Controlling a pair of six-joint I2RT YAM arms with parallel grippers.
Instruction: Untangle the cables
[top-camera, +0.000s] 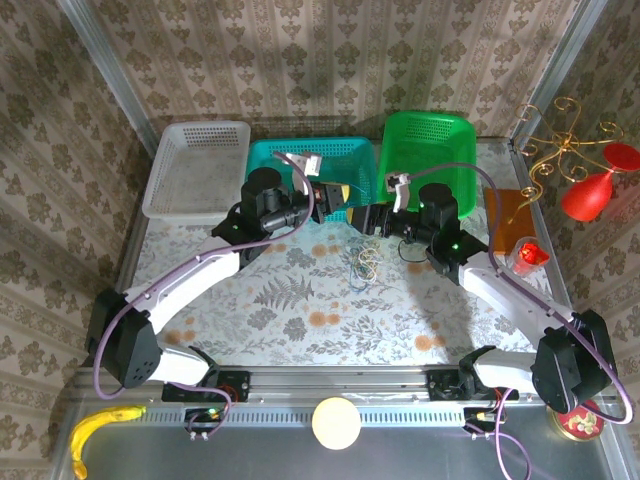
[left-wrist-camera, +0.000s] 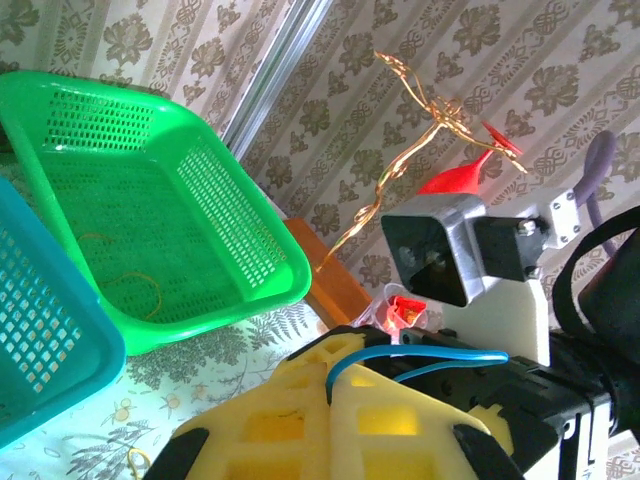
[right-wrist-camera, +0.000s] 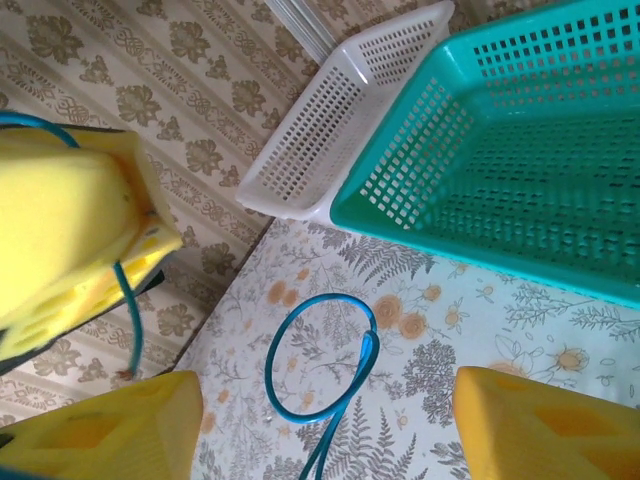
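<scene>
My left gripper (left-wrist-camera: 338, 378) is shut on a blue cable (left-wrist-camera: 430, 355), which leaves the closed yellow fingers and arcs off to the right. In the top view the left gripper (top-camera: 343, 203) and right gripper (top-camera: 366, 213) nearly meet above the table in front of the teal basket (top-camera: 300, 165). My right gripper (right-wrist-camera: 325, 430) is open, and a blue cable loop (right-wrist-camera: 320, 360) hangs free between its yellow fingers (right-wrist-camera: 545, 425). A small tangle of blue and yellowish cables (top-camera: 365, 265) lies on the table below. A thin tan cable loop (left-wrist-camera: 130, 288) rests in the green basket (left-wrist-camera: 250, 240).
A white basket (top-camera: 195, 165) stands at the back left and a green basket (top-camera: 428, 150) at the back right. A brown block (top-camera: 510, 212), a red cup (top-camera: 530, 252) and a red ornament (top-camera: 590, 190) sit on the right. A banana (top-camera: 100, 430) and a cream disc (top-camera: 335, 422) lie by the near rail.
</scene>
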